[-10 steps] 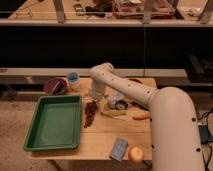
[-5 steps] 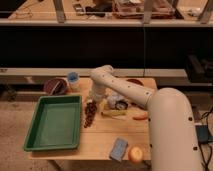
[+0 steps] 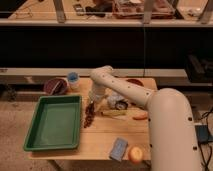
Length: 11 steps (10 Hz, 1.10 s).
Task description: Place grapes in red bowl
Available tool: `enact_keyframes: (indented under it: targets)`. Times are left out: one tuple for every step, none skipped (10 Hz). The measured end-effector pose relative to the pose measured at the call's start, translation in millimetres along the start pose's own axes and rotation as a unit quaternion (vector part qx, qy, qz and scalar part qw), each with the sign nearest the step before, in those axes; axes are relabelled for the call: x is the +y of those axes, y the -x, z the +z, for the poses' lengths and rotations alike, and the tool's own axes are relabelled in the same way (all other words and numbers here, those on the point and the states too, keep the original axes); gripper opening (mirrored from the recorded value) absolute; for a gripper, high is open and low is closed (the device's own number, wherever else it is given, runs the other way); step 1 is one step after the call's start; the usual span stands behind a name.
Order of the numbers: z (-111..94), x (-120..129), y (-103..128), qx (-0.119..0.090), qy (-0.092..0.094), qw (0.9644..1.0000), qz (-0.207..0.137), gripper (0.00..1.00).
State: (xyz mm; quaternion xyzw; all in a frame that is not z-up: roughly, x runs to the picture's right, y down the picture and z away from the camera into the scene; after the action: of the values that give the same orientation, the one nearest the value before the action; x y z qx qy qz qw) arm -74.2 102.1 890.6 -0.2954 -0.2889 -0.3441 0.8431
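The grapes (image 3: pixel 89 115), a long dark reddish-purple bunch, lie on the wooden table (image 3: pixel 100 137) just right of the green tray. My gripper (image 3: pixel 93 103) hangs straight down from the white arm, right over the top end of the bunch, at or very near it. The red bowl (image 3: pixel 135 82) sits at the back right of the table, mostly hidden behind the arm; only its orange-red rim shows.
A green tray (image 3: pixel 54 122) fills the table's left side. A maroon bowl (image 3: pixel 55 86) and a blue-white cup (image 3: pixel 73 79) stand at the back left. A yellow banana-like item (image 3: pixel 115 113), an orange item (image 3: pixel 140 117), a blue packet (image 3: pixel 118 148) and an orange fruit (image 3: pixel 135 154) lie to the right and front.
The arm has sunk slightly, bringing the gripper lower over the grapes. The grapes lie where they were.
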Motion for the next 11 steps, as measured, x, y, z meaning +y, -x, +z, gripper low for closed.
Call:
enact_keyframes:
  targets:
    - [-4, 1, -1, -0.005, -0.003, 1.0000, 0.000, 0.00]
    - [-10, 2, -4, -0.009, -0.006, 0.9999, 0.001, 0.00]
    - [-16, 2, -6, -0.013, -0.011, 0.9998, 0.002, 0.00]
    - [-26, 3, -11, -0.021, -0.020, 0.9995, 0.006, 0.00]
    - [-34, 3, -14, -0.026, -0.027, 0.9993, 0.009, 0.00]
    - [-44, 4, -19, -0.031, -0.034, 0.9988, 0.014, 0.00]
    - [-55, 4, -24, -0.035, -0.043, 0.9983, 0.018, 0.00]
    - [-79, 3, -34, -0.041, -0.060, 0.9970, 0.026, 0.00]
    - [-94, 2, -39, -0.042, -0.070, 0.9962, 0.028, 0.00]
    - [-111, 1, -44, -0.042, -0.081, 0.9954, 0.030, 0.00]
    - [-137, 0, -51, -0.038, -0.097, 0.9940, 0.033, 0.00]
